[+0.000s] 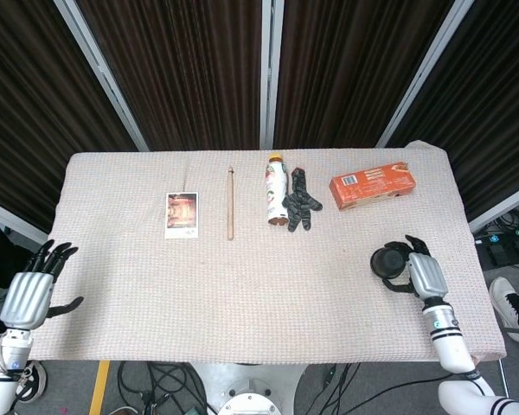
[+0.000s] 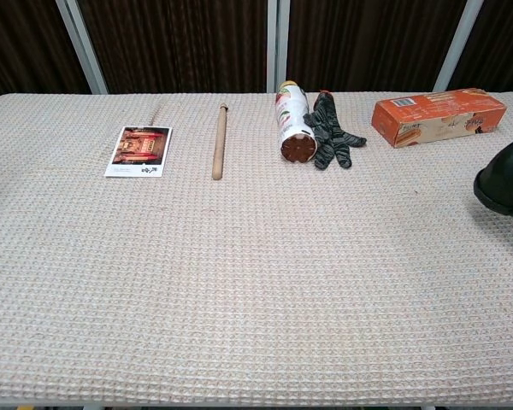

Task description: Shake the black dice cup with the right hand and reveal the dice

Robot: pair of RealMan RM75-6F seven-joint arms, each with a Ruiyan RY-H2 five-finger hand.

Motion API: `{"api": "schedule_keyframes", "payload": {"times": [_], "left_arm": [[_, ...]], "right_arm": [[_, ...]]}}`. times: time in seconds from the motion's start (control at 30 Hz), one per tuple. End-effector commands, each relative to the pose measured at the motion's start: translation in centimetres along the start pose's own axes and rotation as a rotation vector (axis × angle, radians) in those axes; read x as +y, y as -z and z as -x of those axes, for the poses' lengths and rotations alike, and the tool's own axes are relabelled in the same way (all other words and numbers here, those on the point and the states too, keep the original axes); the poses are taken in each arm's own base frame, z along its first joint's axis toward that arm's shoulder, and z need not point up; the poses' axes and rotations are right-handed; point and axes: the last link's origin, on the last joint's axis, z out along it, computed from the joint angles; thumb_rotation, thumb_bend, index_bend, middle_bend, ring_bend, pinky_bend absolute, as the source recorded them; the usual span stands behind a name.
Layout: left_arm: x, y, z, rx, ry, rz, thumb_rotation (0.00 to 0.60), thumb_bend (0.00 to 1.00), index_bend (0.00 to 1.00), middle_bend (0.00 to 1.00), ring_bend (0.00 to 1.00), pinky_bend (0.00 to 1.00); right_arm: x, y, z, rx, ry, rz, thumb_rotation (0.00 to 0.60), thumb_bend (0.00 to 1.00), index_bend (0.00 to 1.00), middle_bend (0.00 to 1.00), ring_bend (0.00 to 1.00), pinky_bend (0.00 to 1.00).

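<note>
The black dice cup (image 1: 386, 262) is held mouth down just above the cloth at the right side of the table, and in the chest view the cup (image 2: 505, 180) is cut off by the right edge. My right hand (image 1: 418, 271) grips it from the right, fingers wrapped around its body. No dice show. My left hand (image 1: 30, 291) hangs beyond the table's left front corner, fingers spread and holding nothing; the chest view does not show it.
Along the far side lie a photo card (image 1: 182, 213), a wooden stick (image 1: 230, 204), a bottle on its side (image 1: 276, 189), a dark striped glove (image 1: 299, 201) and an orange box (image 1: 373, 186). The table's right edge (image 1: 477, 285) is near the cup.
</note>
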Motion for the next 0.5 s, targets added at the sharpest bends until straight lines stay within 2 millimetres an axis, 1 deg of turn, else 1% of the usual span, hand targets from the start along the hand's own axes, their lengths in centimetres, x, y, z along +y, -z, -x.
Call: {"api": "schedule_keyframes", "payload": {"times": [0.03, 0.1, 0.13, 0.17, 0.23, 0.33, 0.4, 0.43, 0.5], "left_arm": [[-0.1, 0.0, 0.2, -0.005, 0.003, -0.002, 0.6, 0.13, 0.14, 0.11, 0.0, 0.18], [-0.2, 0.0, 0.3, -0.01, 0.004, -0.002, 0.6, 0.13, 0.14, 0.11, 0.0, 0.18], [-0.2, 0.0, 0.3, -0.012, 0.005, -0.002, 0.6, 0.13, 0.14, 0.11, 0.0, 0.18], [-0.2, 0.0, 0.3, -0.012, 0.005, -0.002, 0.6, 0.13, 0.14, 0.11, 0.0, 0.18], [-0.3, 0.0, 0.2, -0.009, 0.005, -0.002, 0.6, 0.13, 0.14, 0.11, 0.0, 0.18], [-0.5, 0.1, 0.0, 0.001, 0.003, -0.007, 0.6, 0.13, 0.14, 0.11, 0.0, 0.18], [-0.6, 0.2, -0.2, 0.004, 0.0, -0.012, 0.6, 0.13, 0.14, 0.11, 0.0, 0.18], [-0.7, 0.2, -0.3, 0.006, -0.001, -0.014, 0.6, 0.13, 0.14, 0.11, 0.0, 0.18], [-0.6, 0.2, -0.5, 0.01, -0.003, -0.014, 0.6, 0.13, 0.14, 0.11, 0.0, 0.18]], "right_arm": [[0.8, 0.5, 0.0, -0.005, 0.0, 0.021, 0.6, 0.22, 0.35, 0.42, 0.06, 0.0], [0.8, 0.6, 0.3, -0.016, -0.011, 0.024, 0.6, 0.22, 0.35, 0.42, 0.06, 0.0], [0.5, 0.5, 0.7, -0.028, -0.021, 0.019, 0.6, 0.22, 0.35, 0.42, 0.06, 0.0], [0.1, 0.3, 1.0, -0.041, -0.034, 0.01, 0.6, 0.22, 0.35, 0.42, 0.06, 0.0], [-2.0, -0.4, 2.0, -0.082, -0.076, -0.033, 0.6, 0.22, 0.35, 0.42, 0.06, 0.0], [-7.0, -1.8, 3.6, -0.155, -0.141, -0.15, 0.6, 0.23, 0.35, 0.42, 0.07, 0.0], [-10.6, -2.6, 4.4, -0.197, -0.165, -0.232, 0.6, 0.23, 0.35, 0.43, 0.08, 0.0], [-12.8, -2.9, 4.8, -0.218, -0.163, -0.285, 0.6, 0.23, 0.35, 0.43, 0.08, 0.0], [-15.1, -3.3, 4.8, -0.22, -0.145, -0.342, 0.6, 0.22, 0.35, 0.43, 0.08, 0.0]]}}
